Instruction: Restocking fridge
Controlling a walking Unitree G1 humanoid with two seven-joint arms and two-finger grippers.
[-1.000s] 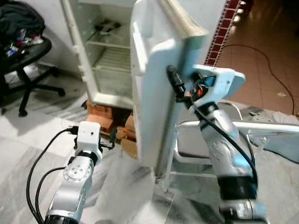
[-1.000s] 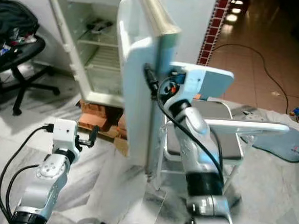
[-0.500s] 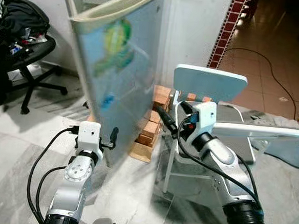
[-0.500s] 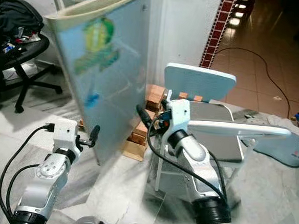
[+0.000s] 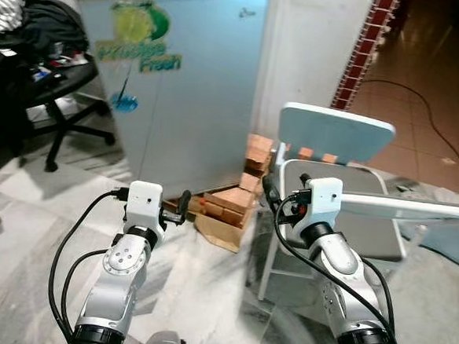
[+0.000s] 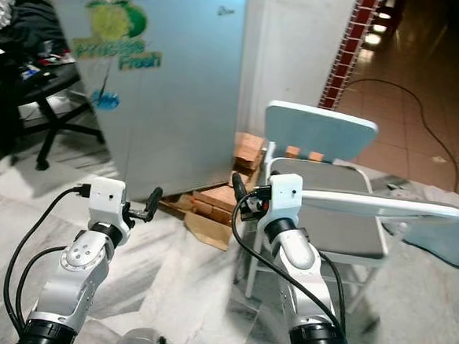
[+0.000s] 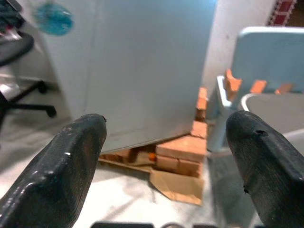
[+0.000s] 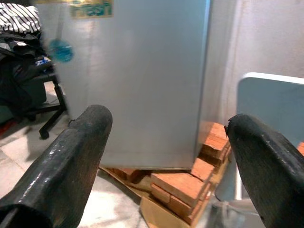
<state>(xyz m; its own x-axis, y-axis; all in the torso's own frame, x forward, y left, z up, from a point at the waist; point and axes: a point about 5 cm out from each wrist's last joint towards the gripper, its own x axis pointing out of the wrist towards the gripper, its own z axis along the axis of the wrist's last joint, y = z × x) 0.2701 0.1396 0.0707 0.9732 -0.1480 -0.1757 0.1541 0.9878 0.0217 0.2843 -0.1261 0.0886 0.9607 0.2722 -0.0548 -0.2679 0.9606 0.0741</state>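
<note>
Left eye view: "Fresh" on fridge door (image 5: pixel 181 82)

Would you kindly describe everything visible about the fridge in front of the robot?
The fridge is a small, pale blue-grey unit with its door shut. The door front carries a green-and-yellow fruit logo with lettering and a blue sticker below. It stands upright against the white wall, raised on bricks with cardboard under them. Neither gripper touches it.

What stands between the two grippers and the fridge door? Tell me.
Nothing visible does. The left gripper and the right gripper are both open, held apart from the fridge door, which is shut. The bricks lie low under the fridge, and the folding chair stands off to the right.
</note>
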